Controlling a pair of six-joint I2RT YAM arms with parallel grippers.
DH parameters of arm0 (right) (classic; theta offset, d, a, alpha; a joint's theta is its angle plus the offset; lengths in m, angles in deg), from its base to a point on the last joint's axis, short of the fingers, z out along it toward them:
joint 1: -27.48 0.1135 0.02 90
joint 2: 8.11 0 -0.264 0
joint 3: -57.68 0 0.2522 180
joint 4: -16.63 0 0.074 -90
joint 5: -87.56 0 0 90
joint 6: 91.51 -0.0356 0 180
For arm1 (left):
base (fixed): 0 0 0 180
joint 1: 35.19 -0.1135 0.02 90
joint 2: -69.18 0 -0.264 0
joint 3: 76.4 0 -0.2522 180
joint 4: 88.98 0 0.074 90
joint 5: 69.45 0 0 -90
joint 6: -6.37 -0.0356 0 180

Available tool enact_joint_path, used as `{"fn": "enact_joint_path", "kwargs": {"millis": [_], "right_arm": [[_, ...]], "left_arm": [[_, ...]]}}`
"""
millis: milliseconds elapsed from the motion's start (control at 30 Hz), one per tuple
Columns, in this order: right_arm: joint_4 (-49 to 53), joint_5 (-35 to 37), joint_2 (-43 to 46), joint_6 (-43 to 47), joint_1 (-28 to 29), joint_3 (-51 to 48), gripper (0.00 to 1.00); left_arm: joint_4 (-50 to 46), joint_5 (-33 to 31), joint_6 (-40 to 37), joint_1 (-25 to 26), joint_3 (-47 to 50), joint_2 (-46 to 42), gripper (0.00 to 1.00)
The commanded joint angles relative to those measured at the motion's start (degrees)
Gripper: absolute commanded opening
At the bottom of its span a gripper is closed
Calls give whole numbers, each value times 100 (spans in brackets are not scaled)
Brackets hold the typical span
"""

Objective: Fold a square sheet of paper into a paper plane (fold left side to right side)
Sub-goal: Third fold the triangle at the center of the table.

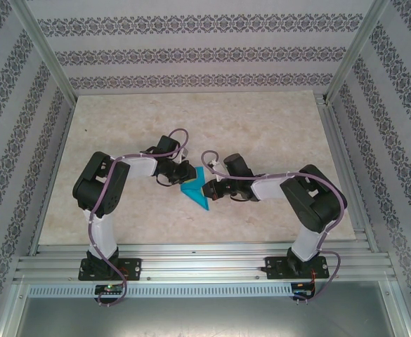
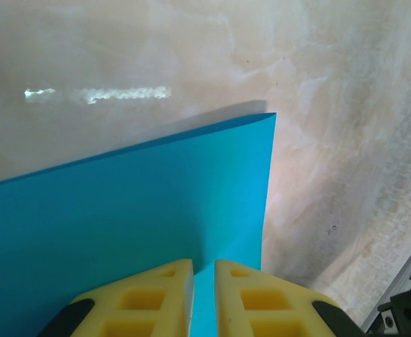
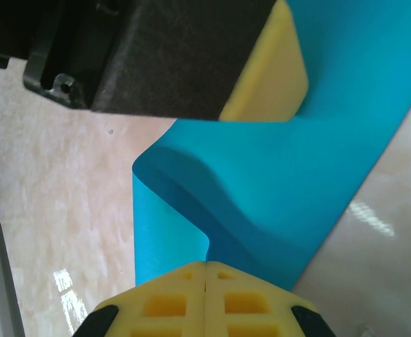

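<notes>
on the pale worktop point(image 1: 261, 126) the blue sheet point(image 1: 195, 191) lies mid-front between both arms, part lifted so one side can fold across (edge curled). left jaws rest on it, slightly apart; right jaws are closed, seemingly nipping the curled flap.

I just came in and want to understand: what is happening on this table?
A cyan-blue paper sheet is being folded at the middle of the table. The left claw rests on it, slightly open. The right claw is shut, its tips at a curled fold that is not yet creased flat.
</notes>
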Motion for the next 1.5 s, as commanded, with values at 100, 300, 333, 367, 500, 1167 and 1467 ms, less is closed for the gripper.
{"fn": "enact_joint_path", "kwargs": {"millis": [100, 300, 333, 367, 500, 1167, 1467], "right_arm": [[261, -111, -140, 23, -86, 240, 0], [313, -142, -153, -8, -73, 197, 0], [332, -120, -145, -13, -61, 180, 0], [331, -112, -132, -35, -61, 156, 0], [378, -51, -142, -89, -43, 112, 0], [743, 91, -426, -211, -15, 335, 0], [1177, 227, -566, -64, 46, 432, 0]], "left_arm": [[-348, -355, -163, 140, 58, 278, 18], [-349, -355, -176, 149, 47, 278, 18], [-359, -355, -173, 149, 52, 278, 18], [-358, -354, -177, 150, 59, 278, 18], [-350, -355, -180, 157, 61, 278, 18], [-332, -315, -181, 172, 67, 230, 18], [-640, -162, -313, 118, -281, -171, 28]]}}
